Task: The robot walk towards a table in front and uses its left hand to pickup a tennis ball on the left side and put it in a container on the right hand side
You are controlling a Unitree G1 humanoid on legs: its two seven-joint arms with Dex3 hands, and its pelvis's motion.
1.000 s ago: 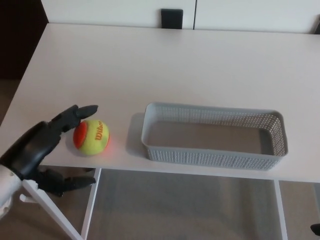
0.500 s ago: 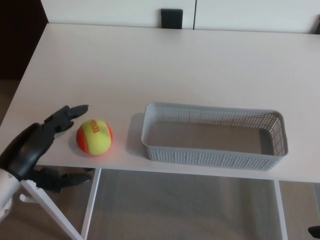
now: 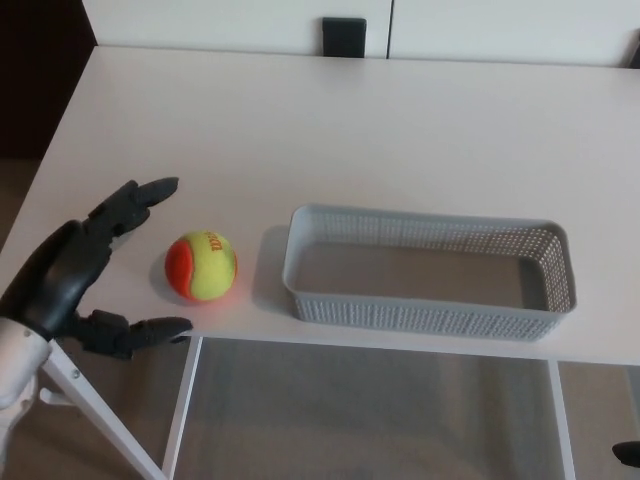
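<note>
Count it up: one left robot hand (image 3: 85, 270) fully in shot, one orange-and-yellow tennis ball (image 3: 201, 266), one grey perforated plastic basket (image 3: 420, 316) and one white worktop (image 3: 350, 130) carrying the lot. The left robot hand is spread wide and grips nothing. Its two fingers (image 3: 140, 195) stretch out over the worktop while the thumb (image 3: 140, 330) hangs out past the near edge, over the white table leg (image 3: 183, 400).

The ball sits on the worktop just beyond the open palm, in line with the gap between fingers and thumb. It is apart from both, with a strip of bare surface showing between it and the palm. It rests close to the near edge.

On the far side of the ball from the robot hand comes the basket, long and shallow. Its nearest corner is just beside the ball with a narrow gap between them, and its grey floor shows in full. Its long wall runs close along the same near edge.

Room to move? Plenty. Ahead of the fingertips lies a broad stretch of bare worktop, running all the way to the far edge. The worktop's left edge slants past the back of the robot hand.

Well apart from everything, a black rectangular object (image 3: 344, 37) stands behind the far edge against white panels (image 3: 230, 20). Between palm, ball and basket there is only bare worktop.

The right robot hand (image 3: 629, 455) is only a dark sliver at the bottom corner. Spread or closed, I cannot tell.
</note>
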